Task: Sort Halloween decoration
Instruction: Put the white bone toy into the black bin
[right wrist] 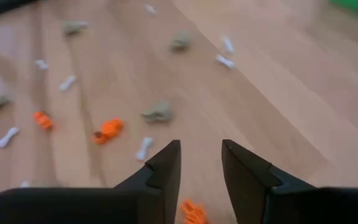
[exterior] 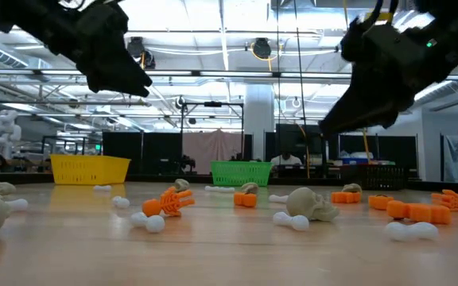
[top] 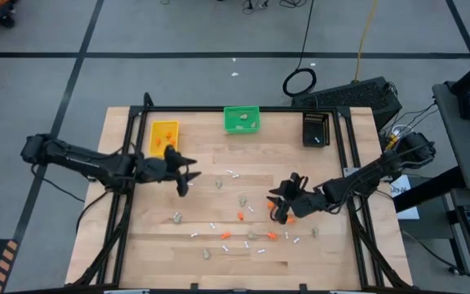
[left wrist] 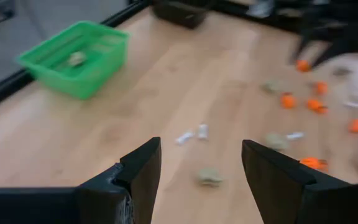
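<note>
Sorting is well short of done. The green bin (top: 241, 119) at the far edge holds a couple of beige skull lumps (top: 244, 123), the yellow bin (top: 163, 135) at far left has something orange in it, and the black bin (top: 316, 128) at far right shows one white piece. Most decoration is loose on the table (top: 137, 237): orange bits (top: 240, 216), white bones (top: 233, 173) and more skulls, spread across the middle and near side. The left gripper (top: 188, 173), beside the yellow bin, is spread open and empty. The right gripper (top: 281, 204), low over orange pieces right of centre, has its fingers (right wrist: 166, 167) parted with nothing between them
</note>
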`<state>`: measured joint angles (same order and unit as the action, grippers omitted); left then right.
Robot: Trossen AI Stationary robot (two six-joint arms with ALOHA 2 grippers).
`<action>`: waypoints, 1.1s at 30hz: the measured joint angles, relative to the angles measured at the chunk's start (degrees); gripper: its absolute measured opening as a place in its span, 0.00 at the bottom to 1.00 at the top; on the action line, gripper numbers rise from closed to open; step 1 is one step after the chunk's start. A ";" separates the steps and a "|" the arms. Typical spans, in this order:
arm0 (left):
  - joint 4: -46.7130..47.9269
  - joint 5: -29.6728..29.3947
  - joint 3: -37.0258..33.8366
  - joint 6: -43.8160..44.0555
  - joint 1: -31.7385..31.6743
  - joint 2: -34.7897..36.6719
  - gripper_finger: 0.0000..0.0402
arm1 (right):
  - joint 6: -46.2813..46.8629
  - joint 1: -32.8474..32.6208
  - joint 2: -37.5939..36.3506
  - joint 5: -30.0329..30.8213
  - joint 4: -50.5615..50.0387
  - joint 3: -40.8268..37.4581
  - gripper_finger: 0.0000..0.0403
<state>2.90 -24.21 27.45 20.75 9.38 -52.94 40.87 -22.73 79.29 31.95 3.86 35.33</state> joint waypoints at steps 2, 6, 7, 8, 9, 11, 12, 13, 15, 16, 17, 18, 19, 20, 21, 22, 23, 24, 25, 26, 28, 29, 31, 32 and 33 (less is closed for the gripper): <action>-4.30 -0.34 -1.04 -0.01 2.73 -0.90 0.55 | 3.97 1.83 -0.17 -1.50 -5.36 1.57 0.30; -7.37 -0.44 -1.35 -0.20 6.21 -1.50 0.55 | 9.18 4.57 -0.07 -5.58 -20.97 6.63 0.36; -7.30 -0.50 -1.34 -0.17 6.80 -1.50 0.55 | 9.75 5.13 -0.07 -6.18 -24.53 7.93 0.37; -7.30 -0.50 -1.34 -0.15 7.34 -1.50 0.55 | 9.89 5.66 -0.07 -6.53 -27.90 9.13 0.38; -7.28 -0.52 -1.34 -0.15 7.72 -1.52 0.55 | 9.86 5.98 -0.07 -6.71 -31.11 10.23 0.38; -7.22 -0.52 -1.34 -0.05 8.20 -1.52 0.55 | 9.33 6.45 -0.07 -8.28 -35.25 11.86 0.38; -7.20 -0.56 -1.34 0.12 8.52 -1.52 0.55 | 9.23 6.58 -0.07 -9.94 -36.47 12.58 0.38; -7.06 -0.60 -1.34 0.48 8.85 -1.52 0.55 | 9.24 6.61 -0.07 -11.73 -37.42 13.14 0.38; -6.84 -0.71 -1.34 1.40 9.77 -1.52 0.55 | 9.85 6.10 -0.07 -15.65 -38.15 13.86 0.38; -6.84 -0.69 -1.34 1.47 10.34 -1.52 0.55 | 10.63 5.50 -0.07 -17.45 -38.03 14.03 0.38; -6.84 -0.69 -1.34 1.49 10.93 -1.54 0.55 | 11.66 4.76 -0.07 -19.27 -37.83 14.16 0.38; -6.84 -0.71 -1.34 1.50 11.55 -1.58 0.55 | 12.89 3.73 -0.07 -20.92 -37.42 14.27 0.38; -6.87 -0.69 -1.36 1.54 12.21 -1.72 0.55 | 14.62 2.51 -0.07 -22.31 -37.03 14.34 0.38; -6.87 -0.69 -1.34 1.68 12.83 -1.85 0.55 | 16.81 1.02 -0.07 -23.18 -36.74 14.34 0.38; -6.86 -0.69 -1.34 1.82 13.35 -1.87 0.55 | 18.96 -0.69 -0.07 -23.20 -36.55 14.34 0.38; -6.88 -0.67 -1.34 1.85 13.78 -1.87 0.55 | 21.13 -2.61 -0.07 -23.04 -36.25 14.34 0.39; -6.96 -0.69 -1.34 1.80 14.13 -1.90 0.55 | 22.71 -4.68 -0.07 -22.98 -35.77 14.34 0.39; -7.04 -0.67 -1.34 1.58 14.33 -1.98 0.55 | 23.81 -6.67 -0.07 -23.01 -35.14 14.34 0.39; -7.06 -0.69 -1.34 1.42 14.41 -2.04 0.55 | 24.53 -8.69 -0.07 -23.00 -34.51 14.34 0.39; -7.01 -0.67 -1.34 1.42 14.39 -2.04 0.55 | 24.89 -10.70 -0.07 -22.99 -33.91 14.34 0.39; -7.12 -0.69 -1.34 1.42 14.39 -2.02 0.55 | 24.75 -14.58 -0.07 -21.91 -32.92 14.34 0.39; -7.09 -0.73 -1.34 1.40 14.39 -2.02 0.55 | 23.79 -16.31 -0.05 -21.11 -32.92 14.34 0.39; -7.12 -1.33 -1.34 1.38 14.39 -2.02 0.55 | 20.36 -19.21 0.49 -20.00 -33.18 14.34 0.39; -7.16 -1.57 -1.34 1.38 14.39 -2.02 0.55 | 18.52 -20.38 0.92 -20.01 -33.23 14.34 0.38; -7.22 -1.77 -1.34 1.35 14.39 -2.02 0.55 | 16.19 -21.29 1.36 -20.01 -33.24 14.34 0.38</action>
<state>-4.32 -25.98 26.11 22.11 23.77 -54.96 57.06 -44.02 80.65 11.94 -29.38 49.67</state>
